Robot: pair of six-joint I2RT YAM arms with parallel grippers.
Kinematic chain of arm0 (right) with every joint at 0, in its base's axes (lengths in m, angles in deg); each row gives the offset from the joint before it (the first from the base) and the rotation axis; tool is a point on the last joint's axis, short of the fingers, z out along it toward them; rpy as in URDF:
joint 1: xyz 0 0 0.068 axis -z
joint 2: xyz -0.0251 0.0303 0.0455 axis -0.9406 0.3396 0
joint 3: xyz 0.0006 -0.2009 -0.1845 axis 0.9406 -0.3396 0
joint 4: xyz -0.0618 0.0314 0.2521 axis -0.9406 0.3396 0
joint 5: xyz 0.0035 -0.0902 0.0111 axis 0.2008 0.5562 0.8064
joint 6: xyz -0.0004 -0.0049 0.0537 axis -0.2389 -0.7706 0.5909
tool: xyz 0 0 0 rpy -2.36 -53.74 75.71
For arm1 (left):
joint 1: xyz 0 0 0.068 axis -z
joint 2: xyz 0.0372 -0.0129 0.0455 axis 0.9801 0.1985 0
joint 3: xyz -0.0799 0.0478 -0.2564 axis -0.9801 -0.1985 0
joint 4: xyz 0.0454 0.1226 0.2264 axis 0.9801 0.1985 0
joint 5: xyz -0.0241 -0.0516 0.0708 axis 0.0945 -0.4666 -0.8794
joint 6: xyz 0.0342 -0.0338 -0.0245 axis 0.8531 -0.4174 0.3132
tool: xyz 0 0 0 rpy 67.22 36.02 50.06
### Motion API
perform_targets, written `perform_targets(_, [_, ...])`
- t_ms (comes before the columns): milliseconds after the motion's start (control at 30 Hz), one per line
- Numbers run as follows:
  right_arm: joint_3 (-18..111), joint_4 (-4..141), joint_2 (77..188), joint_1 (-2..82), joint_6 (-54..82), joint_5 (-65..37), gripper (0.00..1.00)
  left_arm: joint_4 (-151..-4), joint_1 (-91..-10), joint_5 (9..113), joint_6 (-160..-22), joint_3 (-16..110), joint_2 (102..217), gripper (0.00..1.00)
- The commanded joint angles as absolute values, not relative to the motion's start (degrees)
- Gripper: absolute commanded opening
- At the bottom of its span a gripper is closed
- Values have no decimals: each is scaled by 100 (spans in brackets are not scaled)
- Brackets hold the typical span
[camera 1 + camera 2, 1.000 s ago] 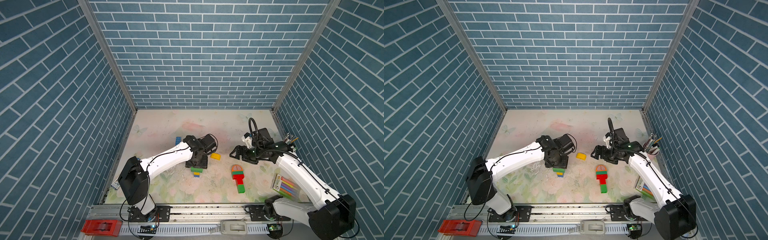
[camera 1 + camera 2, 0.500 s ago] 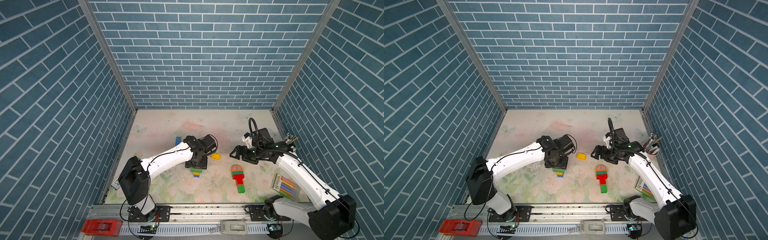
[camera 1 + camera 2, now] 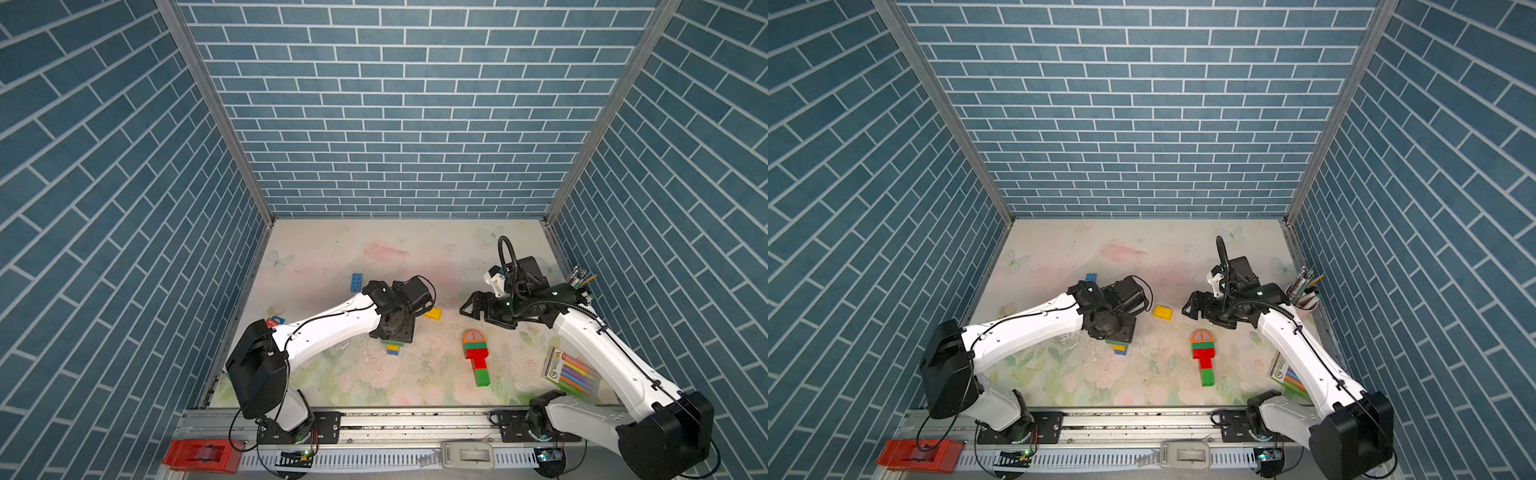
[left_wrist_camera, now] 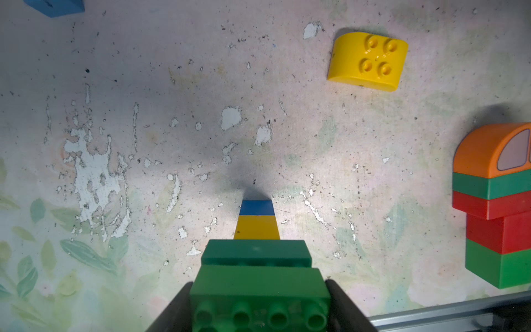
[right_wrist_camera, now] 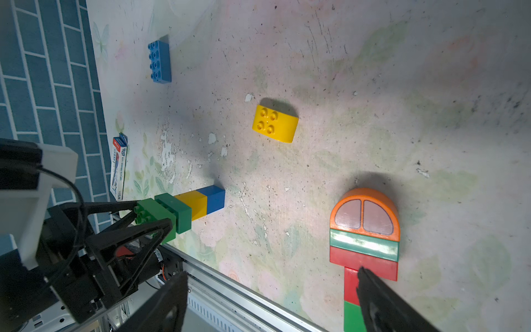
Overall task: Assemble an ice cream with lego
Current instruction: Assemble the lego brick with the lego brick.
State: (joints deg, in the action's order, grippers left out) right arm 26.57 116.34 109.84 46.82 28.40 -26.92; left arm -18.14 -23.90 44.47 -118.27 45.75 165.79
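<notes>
My left gripper (image 4: pixel 260 307) is shut on the top green brick (image 4: pixel 258 290) of an upright lego stack (image 3: pixel 392 347), green over green, yellow and blue, whose blue end (image 4: pixel 256 207) meets the mat. A built piece (image 3: pixel 476 357) lies flat: orange dome, green, red, red, green. My right gripper (image 5: pixel 270 273) hangs open and empty just beyond the dome (image 5: pixel 365 212). A loose yellow round-topped piece (image 3: pixel 432 313) lies between the arms. A blue oblong brick (image 3: pixel 356 284) lies behind the left wrist.
A pack of coloured markers (image 3: pixel 571 372) lies under the right arm and a pen cup (image 3: pixel 1304 295) stands by the right wall. A small box (image 5: pixel 118 166) rests at the left wall. The red tape dispenser (image 3: pixel 199 455) sits beyond the front rail (image 3: pixel 415 415).
</notes>
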Motion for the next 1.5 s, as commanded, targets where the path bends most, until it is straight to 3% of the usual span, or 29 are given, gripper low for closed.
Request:
perform_targets(0, [2734,11767,10920,4694,2950,-2715,93,-1876,-2329,4595,-11893,4212,16766,31])
perform_targets(233, [2791,11796,10934,4702,2951,-2712,93,-1699,-2297,4563,-11808,4347,16610,24])
perform_targets(700, [2852,11806,10956,4699,2948,-2708,93,-1489,-2331,4354,-11587,4855,16637,23])
perform_targets(1467, [2869,11849,10943,4694,2941,-2682,93,-1717,-2383,4491,-11726,4409,16582,22])
